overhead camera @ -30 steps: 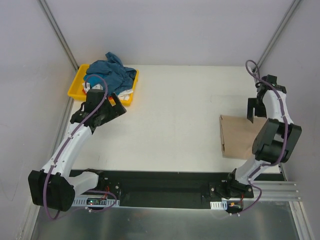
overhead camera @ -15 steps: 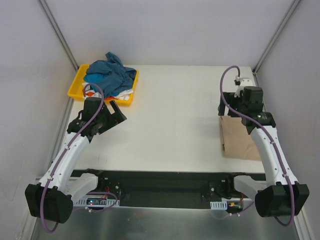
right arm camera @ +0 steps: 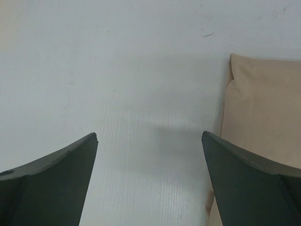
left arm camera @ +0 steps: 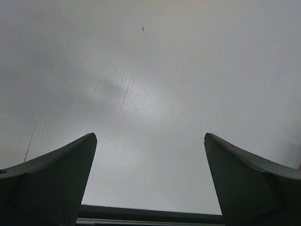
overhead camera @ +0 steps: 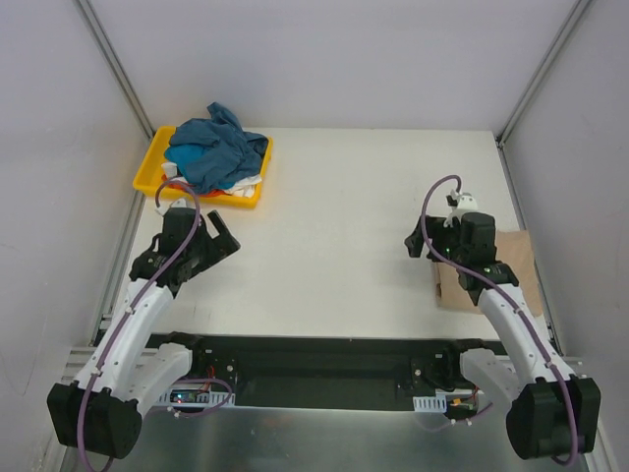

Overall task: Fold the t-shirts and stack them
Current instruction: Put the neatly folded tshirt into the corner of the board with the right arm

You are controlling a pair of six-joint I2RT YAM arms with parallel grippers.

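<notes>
A folded beige-tan t-shirt (overhead camera: 519, 264) lies flat at the right edge of the table; it also shows in the right wrist view (right arm camera: 263, 108). A crumpled teal-blue t-shirt (overhead camera: 213, 150) lies heaped on white and orange-red cloth in the yellow tray (overhead camera: 149, 167) at the back left. My right gripper (overhead camera: 421, 246) is open and empty over bare table just left of the beige shirt. My left gripper (overhead camera: 218, 236) is open and empty, in front of the tray, over bare table (left arm camera: 150, 94).
The white table (overhead camera: 344, 216) sits between grey walls. A black strip (overhead camera: 324, 369) with the arm bases runs along the near edge. The tray sits in the back left corner.
My right arm has swung left, from the right side of the table to just left of the beige shirt. My left gripper has drawn back from the tray toward the near edge.
</notes>
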